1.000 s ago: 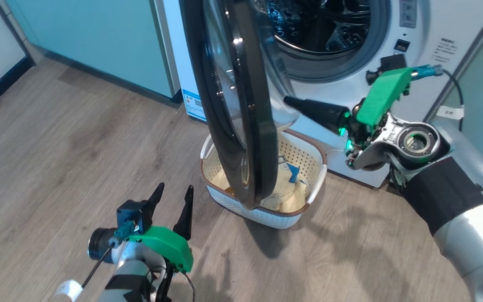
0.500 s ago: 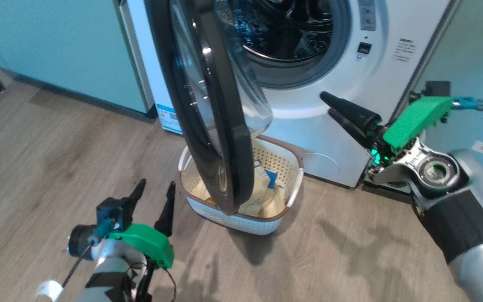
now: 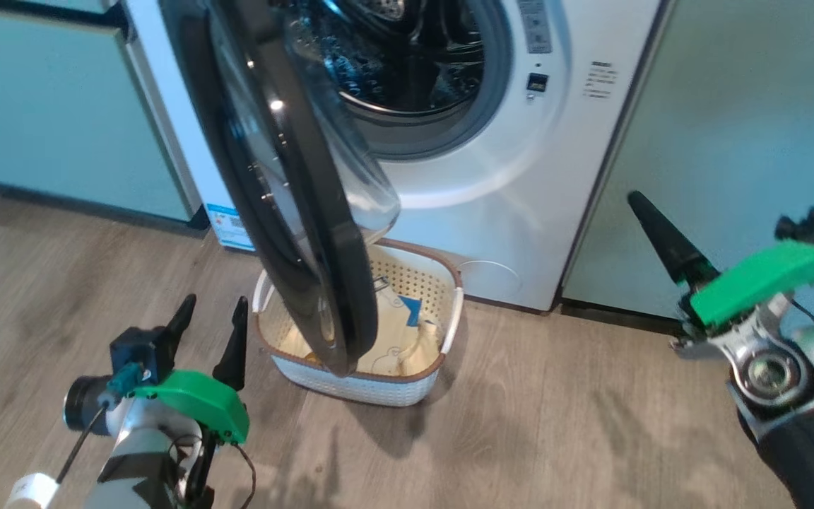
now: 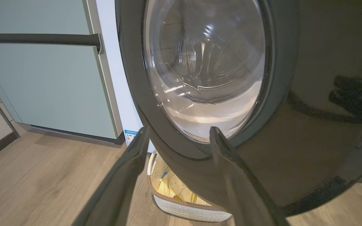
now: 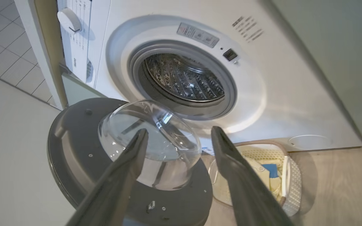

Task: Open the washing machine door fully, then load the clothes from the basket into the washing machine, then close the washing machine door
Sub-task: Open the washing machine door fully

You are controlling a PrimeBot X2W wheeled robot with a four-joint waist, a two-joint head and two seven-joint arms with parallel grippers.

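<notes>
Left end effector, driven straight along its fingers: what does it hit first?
Most likely the washing machine door, its black rim just below the glass window; the left end effector faces it. Gap unclear.

Home laundry corner: washing machine [image 3: 492, 212], green cabinets [image 3: 46, 113].

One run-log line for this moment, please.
washing machine door open, over basket | clothes in basket | left gripper open, empty | right gripper open, empty
</notes>
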